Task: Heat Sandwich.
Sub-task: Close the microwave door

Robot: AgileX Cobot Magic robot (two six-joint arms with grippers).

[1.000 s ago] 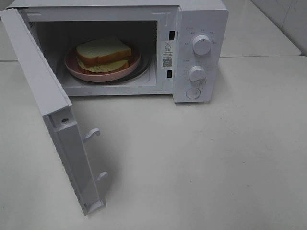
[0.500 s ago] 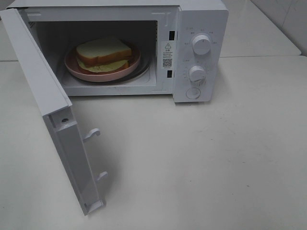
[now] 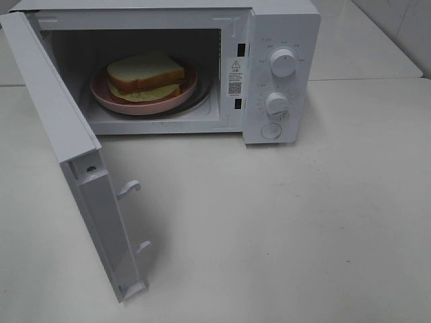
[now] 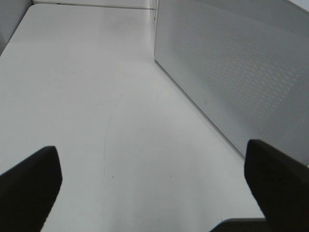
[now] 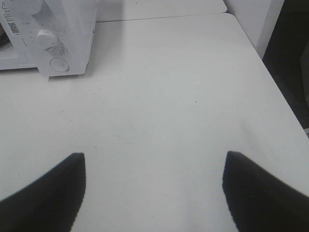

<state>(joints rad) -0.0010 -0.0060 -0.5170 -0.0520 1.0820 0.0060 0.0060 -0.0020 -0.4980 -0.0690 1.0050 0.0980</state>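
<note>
Sandwich (image 3: 145,73) sits on pink plate (image 3: 108,101) inside microwave (image 3: 283,27), door (image 3: 64,128) swung open. Left claw (image 4: 150,149) and right claw (image 5: 154,155) both spread wide, empty, above the counter (image 3: 303,222).

Warning sticker (image 3: 235,76) on microwave (image 3: 283,20) front frame: triangle caution sign (image 3: 236,65) on top, small print unreadable, QR code (image 3: 235,87) under it. Faint scale marks around upper knob (image 3: 283,62) and lower knob (image 3: 277,103), illegible. Microwave well ahead of right pincer (image 5: 153,157).
</note>
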